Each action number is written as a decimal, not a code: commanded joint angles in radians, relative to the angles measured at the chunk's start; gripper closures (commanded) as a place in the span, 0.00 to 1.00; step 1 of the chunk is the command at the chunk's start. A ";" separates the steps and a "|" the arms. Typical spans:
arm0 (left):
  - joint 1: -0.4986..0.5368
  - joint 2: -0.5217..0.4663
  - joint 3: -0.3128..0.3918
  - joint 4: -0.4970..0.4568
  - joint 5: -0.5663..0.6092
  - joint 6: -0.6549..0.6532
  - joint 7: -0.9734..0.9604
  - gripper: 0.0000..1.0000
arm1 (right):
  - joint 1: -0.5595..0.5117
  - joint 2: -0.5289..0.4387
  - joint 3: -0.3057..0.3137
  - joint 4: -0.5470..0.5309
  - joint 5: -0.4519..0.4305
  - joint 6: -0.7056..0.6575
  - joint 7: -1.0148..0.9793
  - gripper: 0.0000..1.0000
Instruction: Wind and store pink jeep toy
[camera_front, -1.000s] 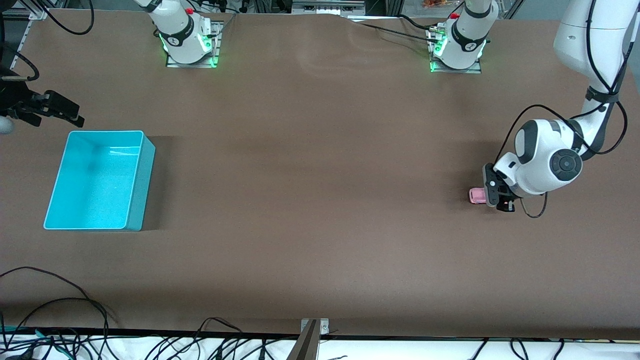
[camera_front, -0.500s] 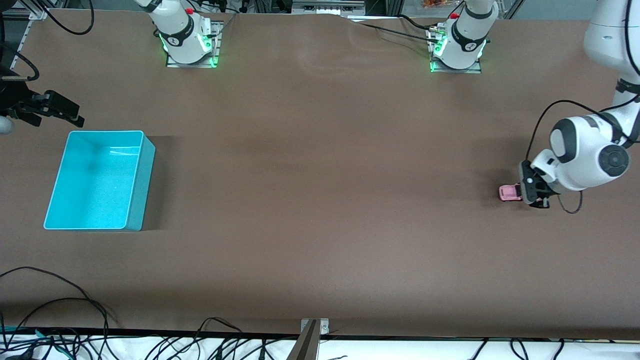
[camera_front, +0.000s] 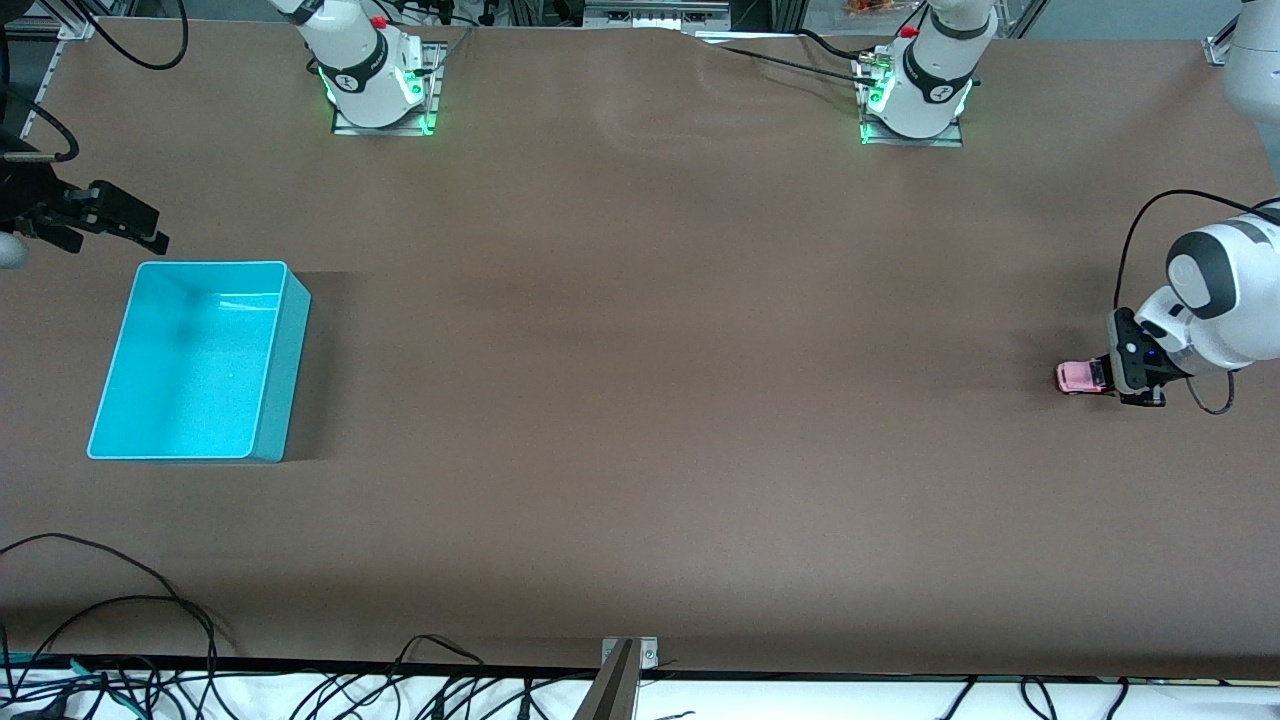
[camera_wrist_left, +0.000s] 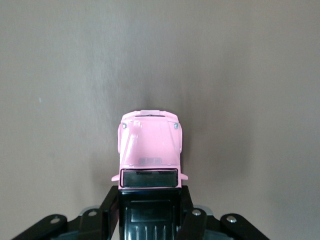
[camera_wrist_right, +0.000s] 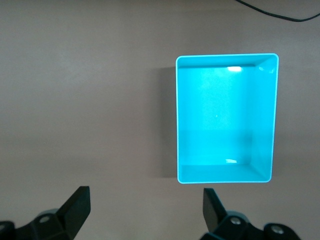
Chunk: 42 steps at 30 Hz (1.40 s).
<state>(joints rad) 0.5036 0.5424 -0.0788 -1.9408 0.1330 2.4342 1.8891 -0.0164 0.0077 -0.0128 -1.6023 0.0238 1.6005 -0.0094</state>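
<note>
Pink jeep toy (camera_wrist_left: 150, 145), no legible lettering

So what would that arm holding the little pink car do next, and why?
Probably let the car go. The left pincer is shut on the pink jeep toy, which sits on the table at the left arm's end, nose toward the cyan bin. The right pincer waits open over the table beside the bin.

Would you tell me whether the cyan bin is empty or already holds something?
Empty: the cyan bin shows only its bare floor in the right wrist view and front view.
</note>
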 joint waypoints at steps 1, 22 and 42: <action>0.039 0.059 0.001 0.014 0.027 -0.014 0.042 0.84 | 0.001 0.001 0.002 0.018 -0.004 -0.017 0.005 0.00; 0.078 0.073 0.002 0.036 0.023 -0.014 0.047 0.73 | 0.001 0.000 0.002 0.018 -0.002 -0.017 0.005 0.00; 0.066 0.033 -0.006 0.201 0.010 -0.294 -0.021 0.00 | 0.001 0.000 0.002 0.018 -0.002 -0.017 0.005 0.00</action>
<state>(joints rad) 0.5709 0.5869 -0.0793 -1.7998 0.1330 2.2384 1.9033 -0.0164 0.0077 -0.0128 -1.6022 0.0238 1.6005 -0.0094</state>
